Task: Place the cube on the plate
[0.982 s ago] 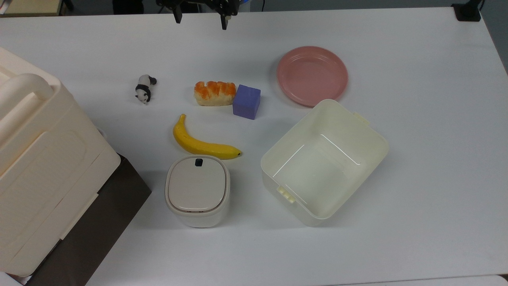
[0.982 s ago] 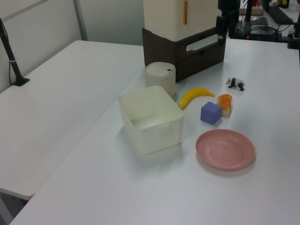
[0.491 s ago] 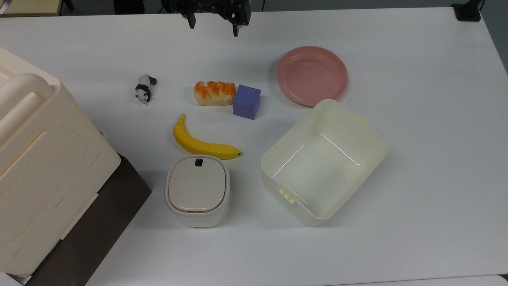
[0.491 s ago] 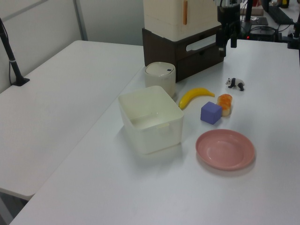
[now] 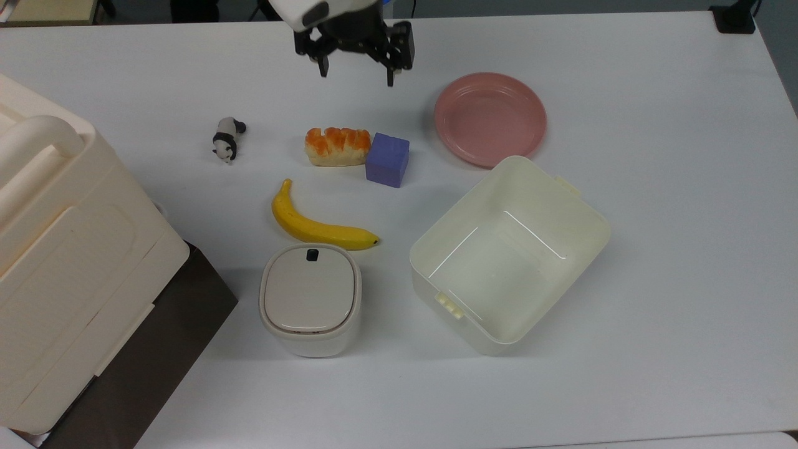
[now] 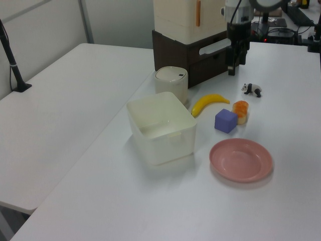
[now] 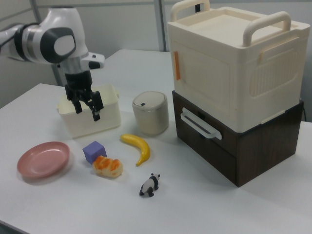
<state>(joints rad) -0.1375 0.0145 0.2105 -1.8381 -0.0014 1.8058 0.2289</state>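
Two fingers (image 5: pixel 324 67) spread apart, the gripper (image 5: pixel 356 73) hangs above the desk (image 5: pixel 654 187); the cube (image 5: pixel 387 159) touches a bread roll (image 5: pixel 337 146), near the plate (image 5: pixel 490 118).

White bench (image 5: pixel 654 280), carrying: cream tub (image 5: pixel 508 255), the landmark. Relative to the tub in the top view: pink plate (image 5: pixel 490 118) just above; purple-blue cube (image 5: pixel 387 159), bread roll (image 5: pixel 337 146), banana (image 5: pixel 318 223), lidded canister (image 5: pixel 310 298), panda figure (image 5: pixel 227 139) leftward.
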